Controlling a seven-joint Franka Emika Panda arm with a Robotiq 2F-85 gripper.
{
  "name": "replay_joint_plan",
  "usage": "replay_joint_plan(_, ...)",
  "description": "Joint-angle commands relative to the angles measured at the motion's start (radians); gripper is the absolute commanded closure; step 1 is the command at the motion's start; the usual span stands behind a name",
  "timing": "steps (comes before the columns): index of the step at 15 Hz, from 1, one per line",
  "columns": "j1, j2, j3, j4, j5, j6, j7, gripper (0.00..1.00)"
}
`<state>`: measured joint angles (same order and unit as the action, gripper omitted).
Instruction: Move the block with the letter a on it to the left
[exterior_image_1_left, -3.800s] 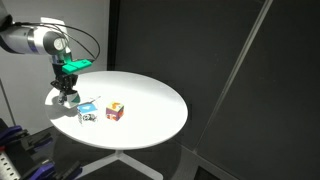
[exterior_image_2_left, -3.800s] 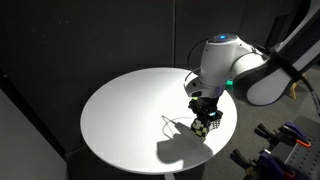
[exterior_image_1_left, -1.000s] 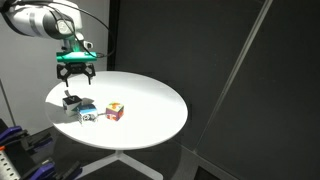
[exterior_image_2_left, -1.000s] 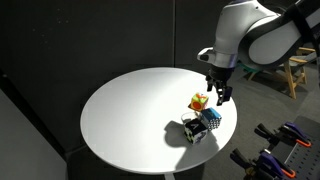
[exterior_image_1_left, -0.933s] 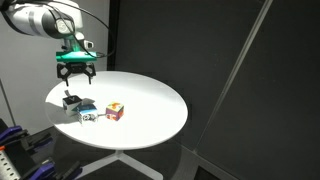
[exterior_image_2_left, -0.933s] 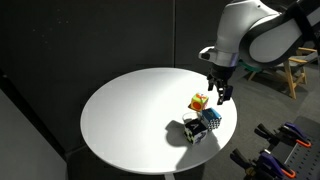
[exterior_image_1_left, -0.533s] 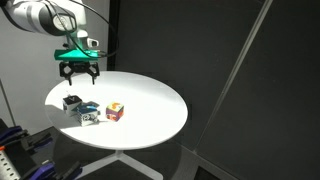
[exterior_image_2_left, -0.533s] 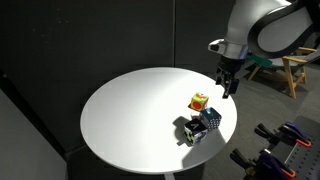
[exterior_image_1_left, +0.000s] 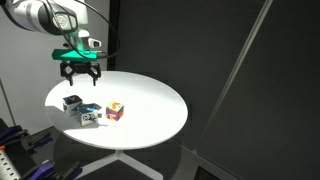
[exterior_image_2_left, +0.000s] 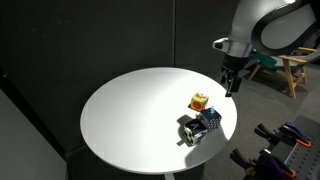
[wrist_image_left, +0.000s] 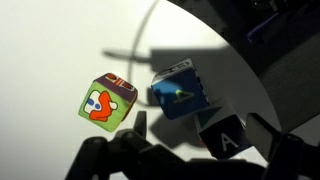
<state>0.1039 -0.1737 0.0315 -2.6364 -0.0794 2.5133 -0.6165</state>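
Near table (exterior_image_1_left: 150, 100) edge, letter-a block (wrist_image_left: 228, 140), lettered face up

tool (exterior_image_1_left: 80, 78) lifted away, black block (exterior_image_1_left: 71, 102) released

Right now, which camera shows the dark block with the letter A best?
The wrist view. The dark block is close there, at the lower edge, with the A on its dark face readable. In both exterior views it is only a small dark cube; the letter can be made out only in the second.
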Motion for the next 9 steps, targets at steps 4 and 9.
replay_joint_plan(4,0.006,0.0,-0.005,0.001,-0.001,-0.002,0.001,0.0)
replay_joint_plan(9,0.008,-0.013,-0.008,-0.002,0.037,-0.008,0.03,0.0)
